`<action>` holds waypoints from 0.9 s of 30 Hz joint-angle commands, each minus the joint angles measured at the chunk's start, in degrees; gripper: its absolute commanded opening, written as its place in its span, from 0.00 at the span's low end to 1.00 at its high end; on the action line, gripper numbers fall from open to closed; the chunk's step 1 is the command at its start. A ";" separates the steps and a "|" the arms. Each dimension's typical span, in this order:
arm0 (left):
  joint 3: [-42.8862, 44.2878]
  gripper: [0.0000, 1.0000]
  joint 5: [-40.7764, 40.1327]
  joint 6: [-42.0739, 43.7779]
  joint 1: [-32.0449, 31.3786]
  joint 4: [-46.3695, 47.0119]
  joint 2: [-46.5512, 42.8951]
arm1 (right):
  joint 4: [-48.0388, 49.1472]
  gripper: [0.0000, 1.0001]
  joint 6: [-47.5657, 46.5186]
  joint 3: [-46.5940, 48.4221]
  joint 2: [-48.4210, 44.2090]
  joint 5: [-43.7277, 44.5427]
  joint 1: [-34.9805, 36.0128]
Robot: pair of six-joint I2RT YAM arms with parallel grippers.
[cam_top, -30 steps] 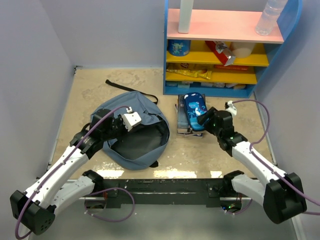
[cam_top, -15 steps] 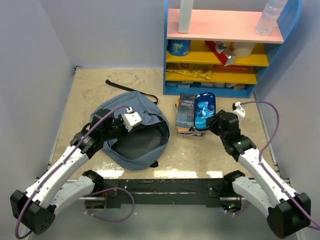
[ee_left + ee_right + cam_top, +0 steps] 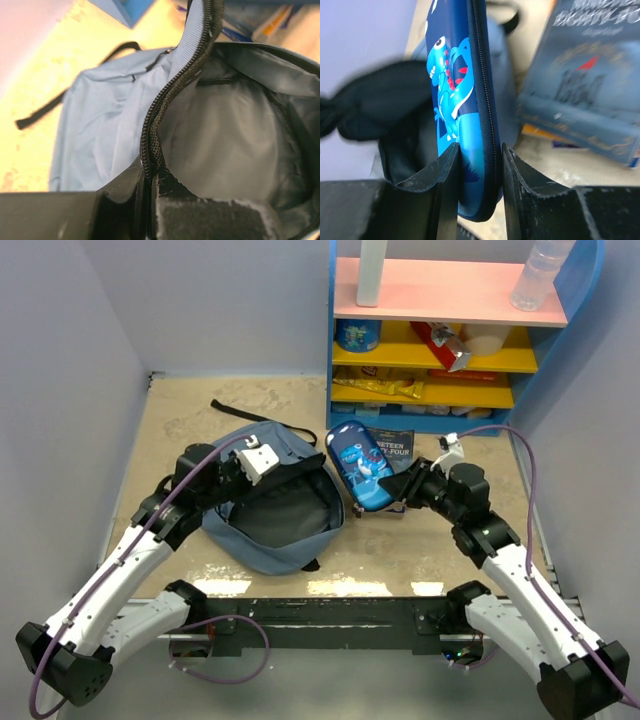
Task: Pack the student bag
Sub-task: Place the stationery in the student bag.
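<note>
The student bag [image 3: 262, 555], slate-blue with a dark lining, lies open on the table left of centre. My left gripper [image 3: 268, 472] is shut on its zipper rim and holds it up; in the left wrist view that left gripper [image 3: 150, 172] pinches the black zipper [image 3: 165, 95]. My right gripper [image 3: 397, 490] is shut on a blue dinosaur pencil case [image 3: 360, 468], held in the air just right of the bag's opening. In the right wrist view the case [image 3: 462, 95] sits between both fingers of the right gripper [image 3: 479, 165].
A book titled Nineteen Eighty-Four [image 3: 388, 445] tops a small stack behind the case. A blue shelf unit [image 3: 440, 340] with snacks, a bottle [image 3: 540, 275] and a white cylinder [image 3: 372, 270] stands at the back right. A black strap [image 3: 240, 410] trails behind the bag.
My right gripper closed on the pencil case, lifted it off the book stack and carried it left towards the bag's opening. My left gripper raised the bag's rim slightly.
</note>
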 commanded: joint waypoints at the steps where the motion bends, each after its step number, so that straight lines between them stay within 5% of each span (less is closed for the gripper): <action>1: 4.96 0.00 -3.35 0.04 0.56 5.30 -0.66 | -1.71 0.00 -1.16 1.63 1.53 -8.49 1.62; 21: -3.39 0.00 1.73 -2.33 1.27 7.16 -3.21 | -15.89 0.00 2.98 -3.04 -2.32 -4.09 13.31; 27: -3.39 0.00 0.15 -1.81 1.27 6.72 -3.21 | -27.83 0.00 -1.06 1.35 -6.54 -2.69 13.31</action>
